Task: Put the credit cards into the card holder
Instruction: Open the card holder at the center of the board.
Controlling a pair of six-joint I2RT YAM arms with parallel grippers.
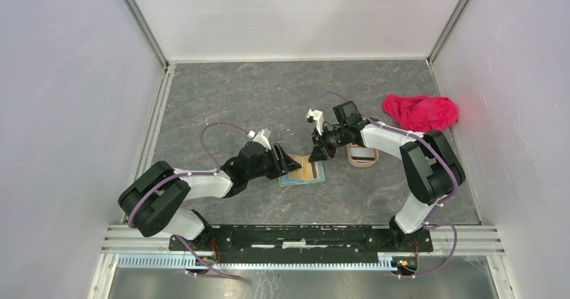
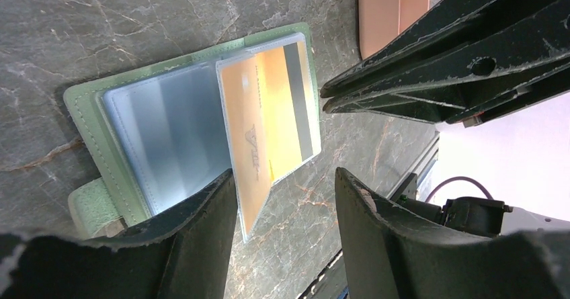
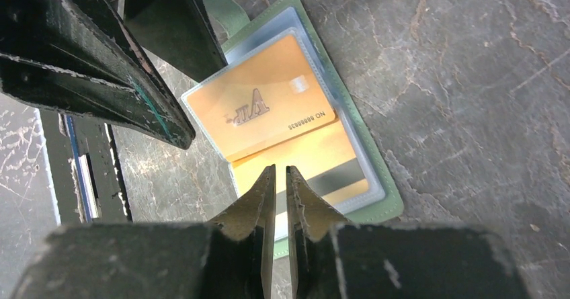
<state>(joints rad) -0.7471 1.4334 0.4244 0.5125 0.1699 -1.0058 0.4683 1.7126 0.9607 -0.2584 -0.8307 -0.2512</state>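
While the card holder lies open toward the counter's near edge, a yellow-orange credit card sits sleeved inside. The left gripper gapes, the right gripper is barely parted; both hold nothing. Stiff and slick, the card likely wants an edge pinch.

The left gripper hides a corner of the sage-green bifold card holder; the top edge cuts off the pinkish-brown oblong tray.
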